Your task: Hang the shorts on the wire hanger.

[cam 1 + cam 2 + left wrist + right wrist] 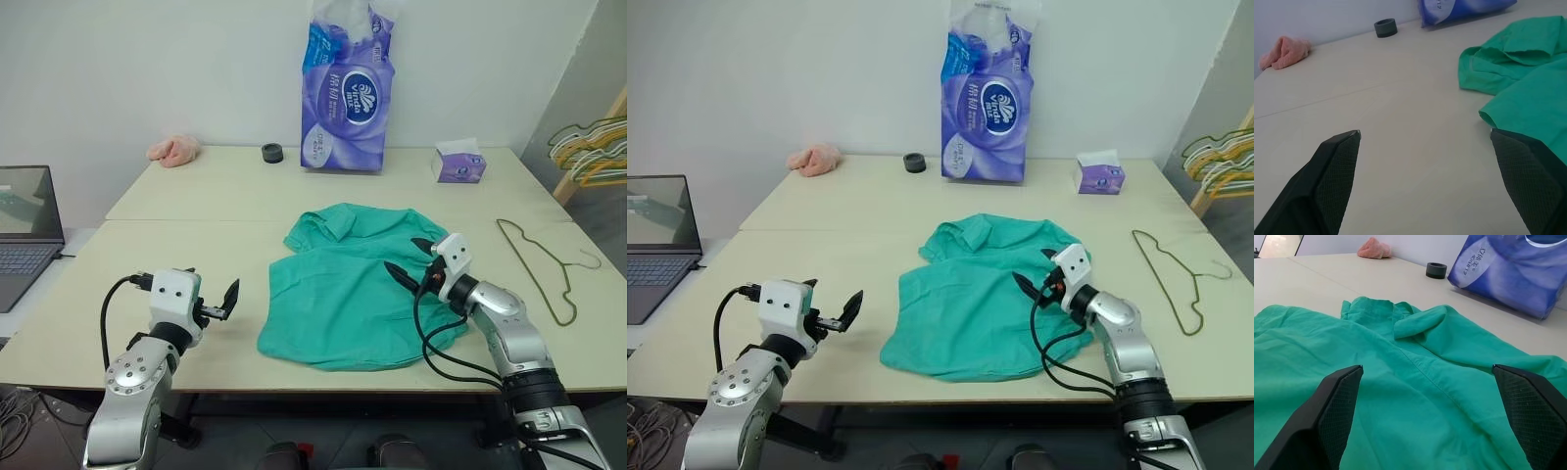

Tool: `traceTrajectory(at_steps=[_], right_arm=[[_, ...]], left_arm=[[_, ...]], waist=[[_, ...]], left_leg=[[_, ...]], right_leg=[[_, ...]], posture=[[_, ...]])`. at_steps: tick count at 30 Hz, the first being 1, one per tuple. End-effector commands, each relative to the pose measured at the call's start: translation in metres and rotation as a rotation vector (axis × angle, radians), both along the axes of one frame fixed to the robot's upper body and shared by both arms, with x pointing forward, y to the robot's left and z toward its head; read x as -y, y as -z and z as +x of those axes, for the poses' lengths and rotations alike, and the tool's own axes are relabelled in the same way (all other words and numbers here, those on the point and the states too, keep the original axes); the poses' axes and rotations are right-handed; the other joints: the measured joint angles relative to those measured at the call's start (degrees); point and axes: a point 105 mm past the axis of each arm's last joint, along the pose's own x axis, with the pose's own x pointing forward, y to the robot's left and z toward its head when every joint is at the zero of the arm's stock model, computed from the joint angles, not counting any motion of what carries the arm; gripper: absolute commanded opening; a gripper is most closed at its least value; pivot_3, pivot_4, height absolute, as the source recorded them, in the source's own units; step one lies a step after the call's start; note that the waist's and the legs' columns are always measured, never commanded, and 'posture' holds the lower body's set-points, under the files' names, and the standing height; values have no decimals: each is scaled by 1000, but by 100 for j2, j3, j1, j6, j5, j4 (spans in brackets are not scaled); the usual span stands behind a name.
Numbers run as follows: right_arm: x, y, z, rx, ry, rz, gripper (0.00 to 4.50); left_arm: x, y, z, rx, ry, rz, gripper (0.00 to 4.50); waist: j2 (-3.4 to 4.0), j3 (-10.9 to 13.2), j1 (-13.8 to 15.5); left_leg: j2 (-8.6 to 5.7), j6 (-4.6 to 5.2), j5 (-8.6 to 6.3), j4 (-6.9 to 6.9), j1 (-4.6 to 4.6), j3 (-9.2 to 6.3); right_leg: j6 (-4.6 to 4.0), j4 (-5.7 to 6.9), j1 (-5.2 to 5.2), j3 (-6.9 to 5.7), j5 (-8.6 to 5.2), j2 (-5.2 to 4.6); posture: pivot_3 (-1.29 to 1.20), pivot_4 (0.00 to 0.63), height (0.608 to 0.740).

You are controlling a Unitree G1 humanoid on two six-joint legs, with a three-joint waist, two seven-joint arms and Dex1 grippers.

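From the head, the tall purple plastic pack of tissue rolls (345, 93) at the back of the pale table (196, 255) has a round badge; its white word looks like "Vinda", and the smaller print is too tiny to read. Near it are a small purple tissue box (459, 164), a short black ring (272, 153) and a soft pink cloth lump (174, 150). The teal-green soft cloth shorts (348, 289) lie crumpled in the middle of the table, with one part folded over at the back. The thin olive-grey wire hanger (539, 266) lies flat on the table to the right of the shorts, not touching them. A grey laptop (24, 230) sits open at the left, and yellow and green hangers (591, 147) hang at the far right. The left gripper (217, 302) is over bare table left of the shorts, its jaws spread and empty. The right gripper (409, 262) is over the right side of the shorts, its jaws spread too, and a black cable loops onto the cloth. From the left wrist, two black bumpy fingers (1334, 171) stand wide apart over smooth table, with the wrinkly shorts beside one of them. From the right wrist, the black fingers (1337, 404) stand wide apart over the green cloth, with its seams and folds in between, and the purple pack shows sideways writing too blurry to read.
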Motion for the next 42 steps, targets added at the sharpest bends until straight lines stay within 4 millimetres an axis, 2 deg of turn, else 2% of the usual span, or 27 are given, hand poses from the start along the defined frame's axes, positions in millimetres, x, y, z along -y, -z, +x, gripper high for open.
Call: traceTrajectory(at_steps=[1,42], right_arm=[[-2,-16,-2,67,-20,-2,4500],[-7,-14,-7,59,-52,-7,4500]], left_arm=[[3,-10,1,38,11,16,4473],[5,-7,-4,21,21,25,4473]], waist=[[0,0,-1],[1,2,1]], left_leg=[[0,0,0,0,0,0],[1,0,0,0,0,-1]], right_leg=[[0,0,0,0,0,0],[0,0,0,0,0,-1]], posture=[[-85,9,740],[-77,23,740]])
